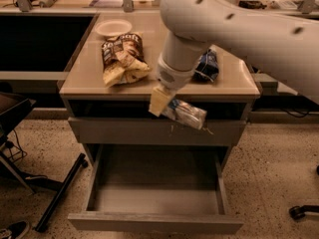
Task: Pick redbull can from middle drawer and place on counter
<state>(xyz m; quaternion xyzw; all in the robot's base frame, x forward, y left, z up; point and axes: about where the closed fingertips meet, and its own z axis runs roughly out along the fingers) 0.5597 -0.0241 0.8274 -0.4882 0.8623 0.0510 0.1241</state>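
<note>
My gripper [171, 108] hangs from the big white arm in front of the cabinet, just below the counter's front edge. It is shut on the redbull can [188, 114], a slim silver-and-blue can held tilted on its side in the air. The can is in front of the scratched upper drawer front [124, 132]. The middle drawer [154, 195] is pulled open below, and its grey floor is bare. The tan counter [89, 78] lies right behind and above the can.
On the counter are a brown snack bag [122, 59], a dark-blue snack bag [207, 66] partly behind the arm, and a white plate [113, 28]. A black chair leg [60, 193] lies on the floor at left. A caster [299, 212] is at right.
</note>
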